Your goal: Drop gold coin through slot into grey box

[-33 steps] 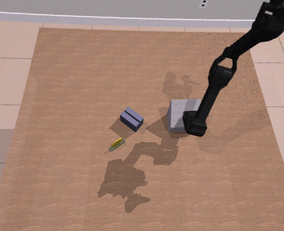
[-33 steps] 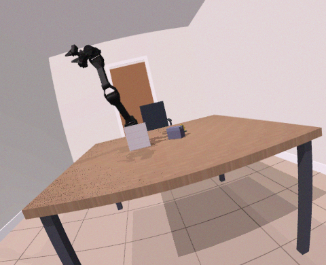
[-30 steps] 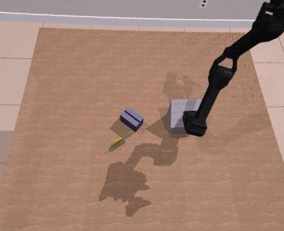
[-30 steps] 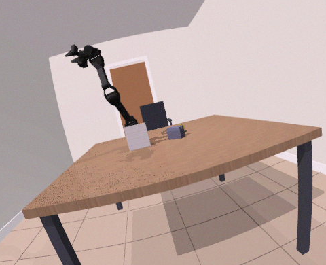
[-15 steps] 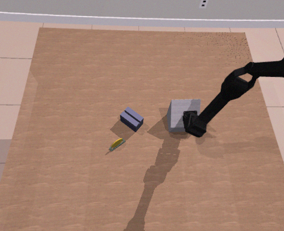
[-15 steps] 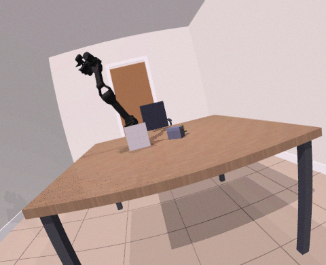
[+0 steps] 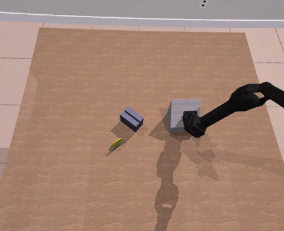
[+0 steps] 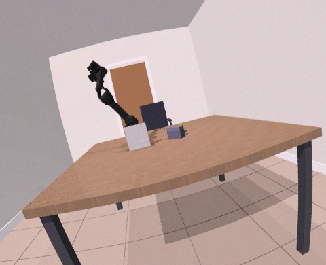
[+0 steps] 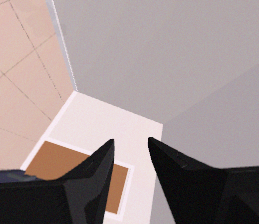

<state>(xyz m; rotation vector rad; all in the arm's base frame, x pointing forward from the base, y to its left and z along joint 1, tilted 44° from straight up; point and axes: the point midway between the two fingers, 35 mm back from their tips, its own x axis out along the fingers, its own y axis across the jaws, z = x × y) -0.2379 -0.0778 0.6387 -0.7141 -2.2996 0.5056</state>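
The gold coin (image 7: 116, 143) (image 8: 183, 127) stands on edge in the dark-green holder (image 7: 110, 149). In the exterior view only a bit of it shows behind the grey box. The closed grey box (image 7: 129, 121) (image 8: 174, 132) has a narrow dark slot across its lid and stands close to the holder. My gripper (image 9: 131, 142) is partly open, with nothing between its fingertips. It is raised high above the table in the exterior view, far from coin and box, and is out of view in the top view.
The arm's base sits on a pale grey block (image 7: 177, 115) (image 8: 138, 137), to the right of the box in the top view. Everything stands on a wooden table (image 7: 77, 73) (image 8: 224, 142). A dark chair (image 8: 154, 115) is beyond the table's far edge. The wrist view shows walls, floor and a brown door (image 9: 64, 161).
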